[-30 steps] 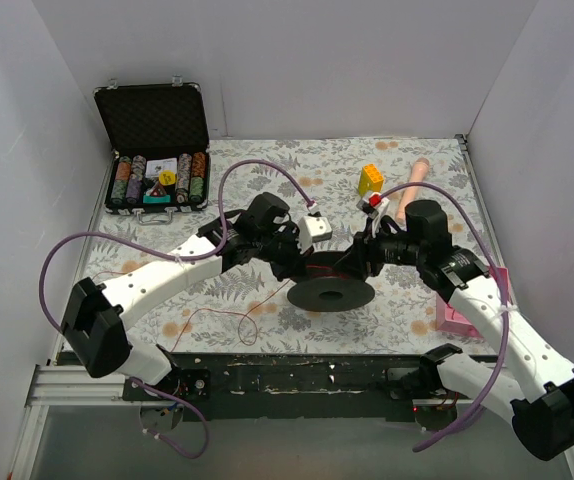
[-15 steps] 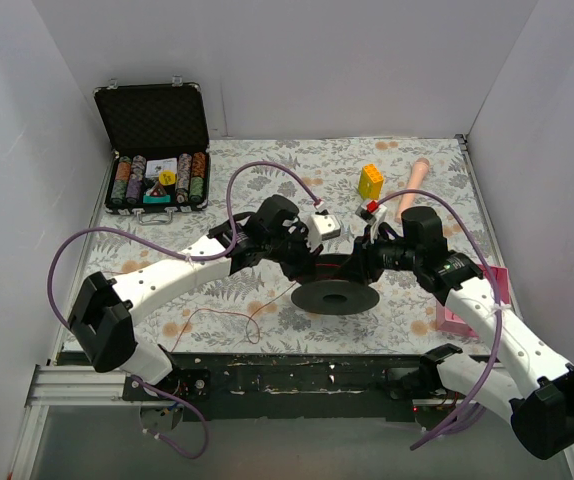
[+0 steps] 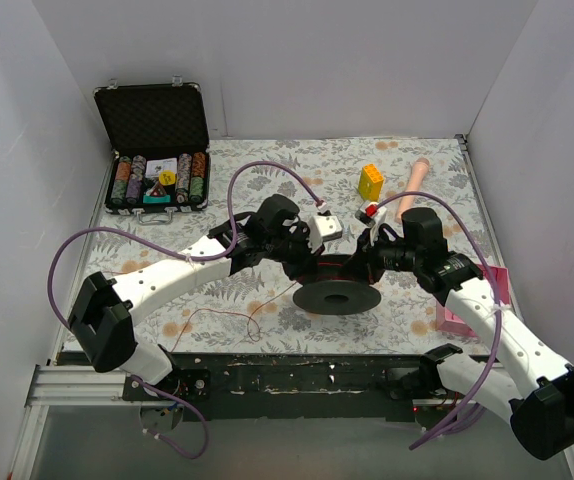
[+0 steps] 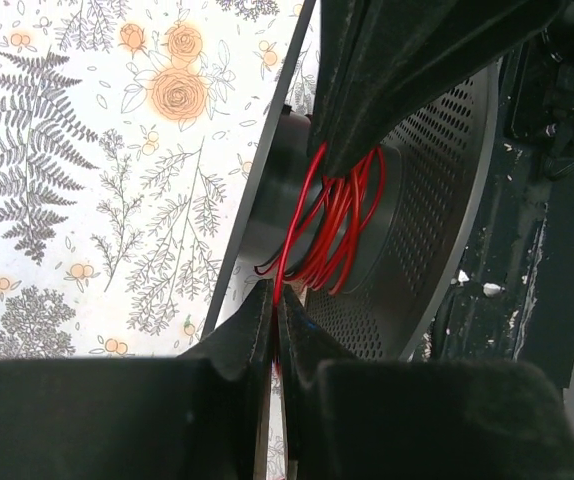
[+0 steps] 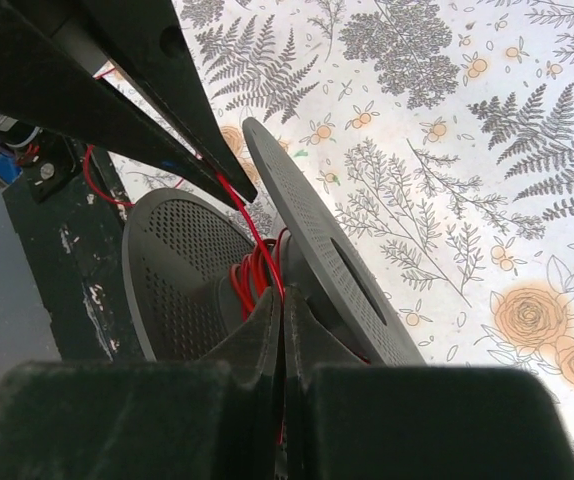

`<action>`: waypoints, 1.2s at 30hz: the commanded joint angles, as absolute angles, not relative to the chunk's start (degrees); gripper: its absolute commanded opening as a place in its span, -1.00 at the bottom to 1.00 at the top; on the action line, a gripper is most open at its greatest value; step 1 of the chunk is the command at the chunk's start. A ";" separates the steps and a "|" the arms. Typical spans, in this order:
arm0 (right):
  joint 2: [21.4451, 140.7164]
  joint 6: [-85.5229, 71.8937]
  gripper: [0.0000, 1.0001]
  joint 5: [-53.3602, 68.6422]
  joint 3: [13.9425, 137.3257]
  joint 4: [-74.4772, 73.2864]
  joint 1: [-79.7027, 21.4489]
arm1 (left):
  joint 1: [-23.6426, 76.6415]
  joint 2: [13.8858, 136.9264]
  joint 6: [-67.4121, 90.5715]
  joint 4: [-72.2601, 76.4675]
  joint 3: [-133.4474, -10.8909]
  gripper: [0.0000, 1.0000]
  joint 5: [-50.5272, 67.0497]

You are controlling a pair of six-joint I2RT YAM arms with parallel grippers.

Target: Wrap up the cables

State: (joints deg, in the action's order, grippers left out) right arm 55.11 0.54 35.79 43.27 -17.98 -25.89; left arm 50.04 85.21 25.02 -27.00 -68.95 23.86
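Your floral-print surface carries a black spool near its front middle. Far back-left of the spool lies an open chip case. Behind it are a yellow block and a beige peg, to its right a pink box, and to its left loose red cable.

Both arms reach inward, meeting at frame centre. Left gripper and right gripper face each other, fingers pinched together on the cables.

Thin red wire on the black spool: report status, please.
Left gripper shut on thin red wire. Right gripper shut on it too. Several turns lie on hub of perforated black spool; loose tail trails on floral cloth. No obstruction seen.
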 commanded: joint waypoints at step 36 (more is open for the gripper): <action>52.03 15.12 -0.97 27.87 46.76 -26.27 -25.40 | 45.18 97.99 12.83 -25.22 -87.45 0.73 42.45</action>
